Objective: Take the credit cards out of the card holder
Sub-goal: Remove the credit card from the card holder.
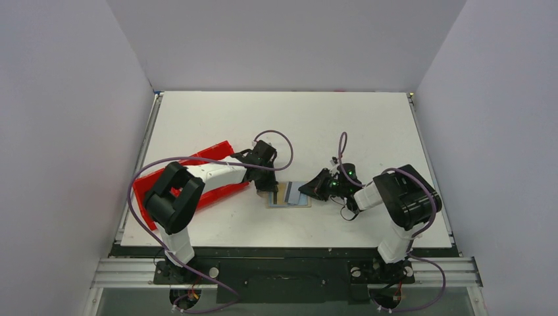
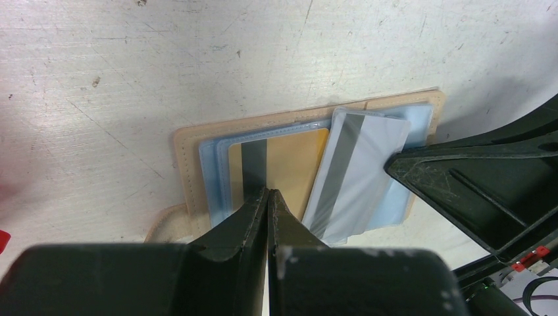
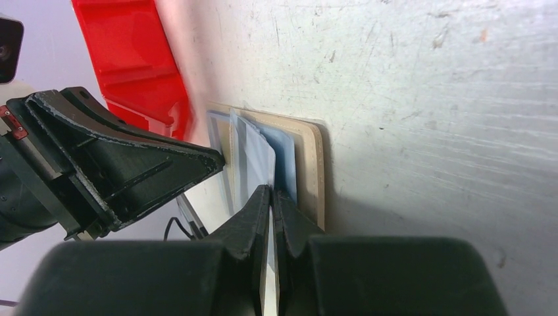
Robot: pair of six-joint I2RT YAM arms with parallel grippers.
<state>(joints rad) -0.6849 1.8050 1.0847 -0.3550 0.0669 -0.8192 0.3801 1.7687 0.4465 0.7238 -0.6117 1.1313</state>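
The card holder (image 1: 289, 195) lies open on the desk (image 1: 342, 125), just toward 6 o'clock from centre (tan with clear pockets). The left hand (image 2: 268, 197), at its 10 o'clock, is closed, tips down on the gold card (image 2: 289, 164) still in its pocket. The right hand (image 3: 272, 197), at 3 o'clock, pinches the pale card (image 2: 358, 171), which sits skewed and partly out. The red tray (image 1: 141, 187) lies at 9 o'clock.
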